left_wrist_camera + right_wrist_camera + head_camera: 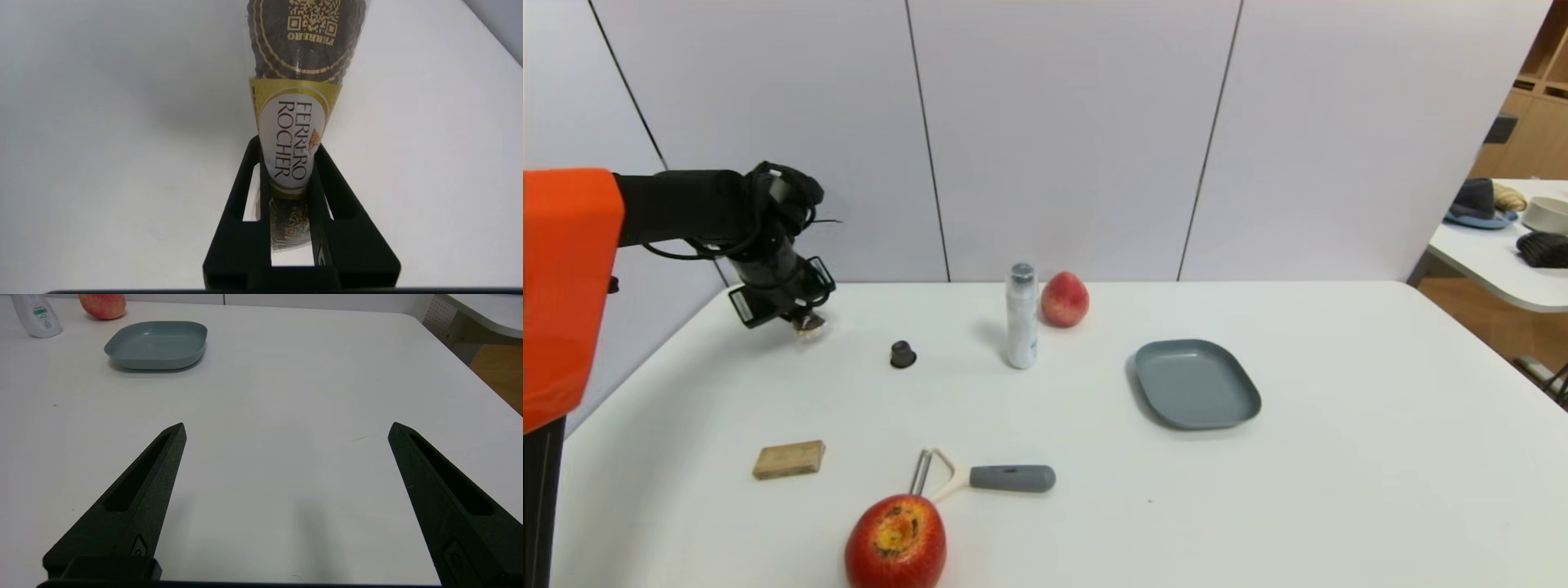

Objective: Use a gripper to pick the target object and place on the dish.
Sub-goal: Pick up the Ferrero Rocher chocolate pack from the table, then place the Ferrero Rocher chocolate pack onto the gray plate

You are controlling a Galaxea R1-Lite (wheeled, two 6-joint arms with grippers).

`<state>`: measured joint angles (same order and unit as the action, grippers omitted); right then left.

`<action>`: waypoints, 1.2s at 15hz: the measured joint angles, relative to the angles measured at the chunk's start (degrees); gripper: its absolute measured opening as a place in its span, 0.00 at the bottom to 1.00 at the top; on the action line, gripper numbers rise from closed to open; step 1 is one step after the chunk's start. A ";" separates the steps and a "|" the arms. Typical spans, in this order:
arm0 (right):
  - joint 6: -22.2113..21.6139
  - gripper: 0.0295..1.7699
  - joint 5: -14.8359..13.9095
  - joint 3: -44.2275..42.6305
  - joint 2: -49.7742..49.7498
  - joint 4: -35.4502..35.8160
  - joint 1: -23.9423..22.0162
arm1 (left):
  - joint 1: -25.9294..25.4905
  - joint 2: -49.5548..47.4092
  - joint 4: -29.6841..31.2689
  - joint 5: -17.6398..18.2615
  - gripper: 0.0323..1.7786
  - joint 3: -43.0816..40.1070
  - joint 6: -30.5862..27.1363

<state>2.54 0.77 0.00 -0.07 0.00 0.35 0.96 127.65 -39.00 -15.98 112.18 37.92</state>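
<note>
1. Left gripper (288, 153): black, two-fingered, closed tight on the target object (296, 122), one finger on each side of the packet's middle. It hangs over the far left corner of the table (1339, 490), close above the surface.
2. Target object: oblong packet in clear crinkly wrap; dark brown ends with gold print, a gold-bordered white label reading "Ferrero Rocher" in the middle. One end juts out beyond the fingertips. In the head view only a small brown-and-clear bit (809, 324) shows beneath the gripper.
3. Right gripper (286, 428): fingers spread wide, nothing between them, low over bare table on the right side, with the dish (157, 345) ahead of it.
4. Dish (1196, 382): grey-blue, rounded-rectangle, low rim, nothing on it; right of centre, well apart from the held packet.
5. Open room: bare white table around the dish on its right and near sides; the table's left edge lies close to the left gripper.
6. Between gripper and dish: a small dark cup-shaped item (903, 354), a white bottle (1021, 315) and a red apple (1064, 300) just beside it.
7. Near edge: wooden block (788, 459), peeler (988, 476), second apple (896, 541).
</note>
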 joint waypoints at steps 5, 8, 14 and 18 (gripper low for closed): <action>-0.01 0.97 0.00 0.00 0.00 -0.02 0.02 | 0.30 -4.33 -0.90 5.33 0.15 -0.07 -19.02; -0.01 0.97 0.02 0.00 0.00 -0.02 0.00 | 3.00 -5.40 -0.22 10.89 0.14 -0.05 -30.99; -0.04 0.97 0.00 0.00 0.00 0.00 0.05 | 11.17 -5.05 4.44 23.70 0.14 0.15 -45.12; -0.01 0.97 0.00 0.00 0.00 -0.02 0.02 | 17.55 -3.69 10.09 27.11 0.14 0.15 -47.70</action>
<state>2.52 0.77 0.00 -0.07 -0.02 0.38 18.52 123.95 -28.90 11.13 112.32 -9.78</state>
